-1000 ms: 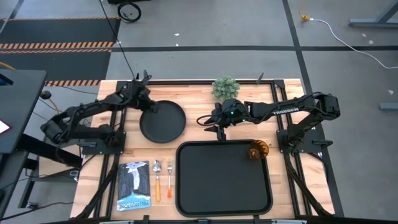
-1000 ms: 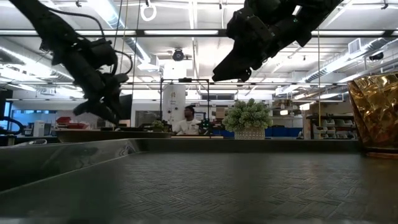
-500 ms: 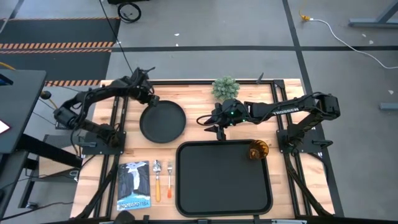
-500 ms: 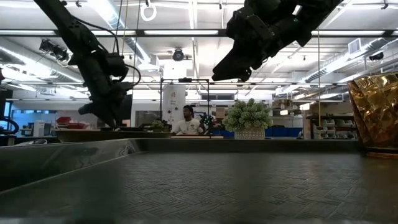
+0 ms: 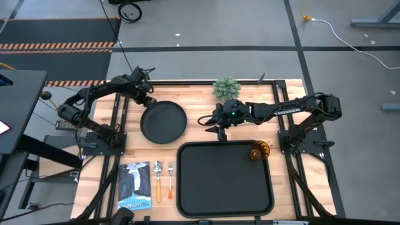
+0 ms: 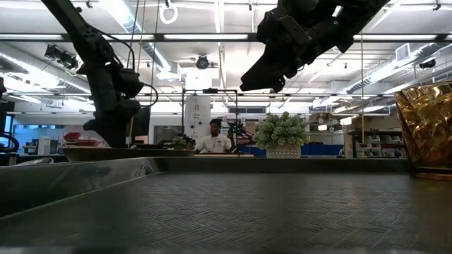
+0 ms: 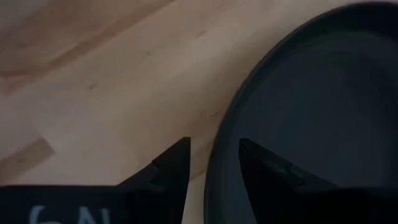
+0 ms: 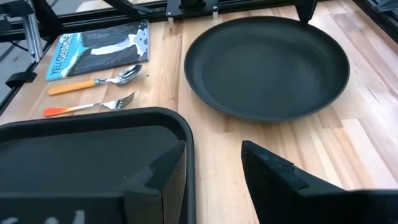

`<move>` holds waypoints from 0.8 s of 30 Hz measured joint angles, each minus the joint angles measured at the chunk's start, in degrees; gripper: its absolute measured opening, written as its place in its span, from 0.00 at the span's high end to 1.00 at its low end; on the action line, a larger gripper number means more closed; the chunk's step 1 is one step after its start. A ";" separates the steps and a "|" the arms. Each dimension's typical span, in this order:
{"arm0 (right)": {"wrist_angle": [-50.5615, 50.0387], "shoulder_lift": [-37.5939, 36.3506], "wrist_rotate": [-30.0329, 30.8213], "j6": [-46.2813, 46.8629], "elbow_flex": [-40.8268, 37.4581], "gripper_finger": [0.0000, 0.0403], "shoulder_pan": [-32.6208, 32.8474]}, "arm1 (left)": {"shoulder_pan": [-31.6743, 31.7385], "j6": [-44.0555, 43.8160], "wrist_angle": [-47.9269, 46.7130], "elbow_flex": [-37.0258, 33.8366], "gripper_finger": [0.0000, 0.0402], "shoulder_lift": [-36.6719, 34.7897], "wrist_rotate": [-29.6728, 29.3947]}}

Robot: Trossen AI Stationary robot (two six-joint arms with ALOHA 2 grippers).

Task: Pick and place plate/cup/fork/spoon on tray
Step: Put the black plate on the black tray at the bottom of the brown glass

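The round black plate (image 5: 164,122) lies flat on the wood at the table's far left. My left gripper (image 5: 144,100) is open and points down at the plate's far-left rim (image 7: 217,155); one finger (image 7: 174,163) stands outside the rim and one (image 7: 258,163) inside it. I cannot tell whether they touch. My right gripper (image 5: 220,129) hangs open and empty (image 8: 214,158) above the wood between plate and tray. The amber cup (image 5: 259,151) stands in the far right corner of the black tray (image 5: 187,187). The spoon (image 5: 157,178) and the fork (image 5: 169,177) lie left of the tray.
A blue-and-black packet (image 5: 134,186) lies at the near left, beside the spoon. A small green plant (image 5: 227,87) stands at the far edge, just beyond my right gripper. A person (image 6: 212,137) sits in the room behind the table.
My left gripper has come down toward the plate's far-left rim and tipped from a slant to pointing straight down, while its arm has swung toward the far edge. The plate, the cup and my right arm have kept still.
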 joint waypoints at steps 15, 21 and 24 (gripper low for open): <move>-0.01 0.00 0.00 0.22 0.00 0.60 0.04 | -2.60 2.27 -3.62 0.00 0.68 0.69 -1.77; 0.04 0.00 -0.02 0.22 0.00 0.60 0.04 | -3.69 2.22 -5.36 -0.03 0.75 0.69 -3.24; 0.04 0.00 0.00 0.17 0.00 0.60 0.04 | -4.73 1.93 -5.33 -0.87 0.79 0.71 -4.01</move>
